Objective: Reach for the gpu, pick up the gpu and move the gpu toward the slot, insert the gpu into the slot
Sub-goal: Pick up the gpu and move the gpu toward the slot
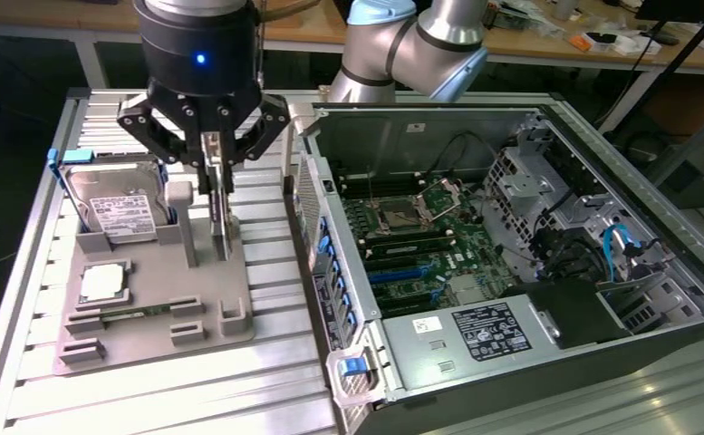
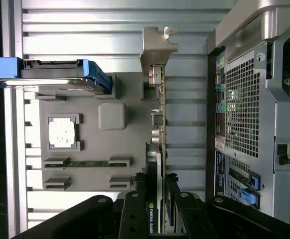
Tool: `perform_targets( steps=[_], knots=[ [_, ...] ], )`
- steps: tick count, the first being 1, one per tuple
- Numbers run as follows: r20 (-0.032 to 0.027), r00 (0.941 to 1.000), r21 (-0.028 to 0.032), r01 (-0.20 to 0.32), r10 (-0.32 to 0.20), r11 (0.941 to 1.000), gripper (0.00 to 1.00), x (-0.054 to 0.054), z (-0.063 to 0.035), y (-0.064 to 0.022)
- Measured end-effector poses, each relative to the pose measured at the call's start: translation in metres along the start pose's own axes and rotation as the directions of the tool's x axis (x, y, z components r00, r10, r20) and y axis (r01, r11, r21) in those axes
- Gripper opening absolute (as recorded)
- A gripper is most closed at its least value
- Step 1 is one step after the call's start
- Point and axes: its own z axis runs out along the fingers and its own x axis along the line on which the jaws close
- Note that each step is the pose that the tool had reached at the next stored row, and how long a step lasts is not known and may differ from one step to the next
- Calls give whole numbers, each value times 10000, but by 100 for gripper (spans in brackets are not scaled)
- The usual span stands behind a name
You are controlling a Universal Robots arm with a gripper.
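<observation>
The gpu hangs on edge above a grey fixture plate, near the plate's edge closest to the computer case. My gripper is straight above it, its two fingers down over the card's upper edge and pressed to both faces, shut on it. In the wrist view the gpu runs edge-on away from my gripper, with its silvery bracket at the far end. The card's lower edge is clear of the fixture. The slots lie on the motherboard inside the open case.
On the fixture sit a hard drive with a blue tab, a square processor chip and a memory stick. The open computer case stands at the exterior view's right, its rear panel close beside the gpu.
</observation>
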Motion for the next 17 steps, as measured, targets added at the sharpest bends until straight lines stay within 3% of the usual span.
perform_targets(
  steps=[17],
  knots=[
    [1, 10000, 4, 0, 0, 10000, 27, -4, -565, 16]
  ],
)
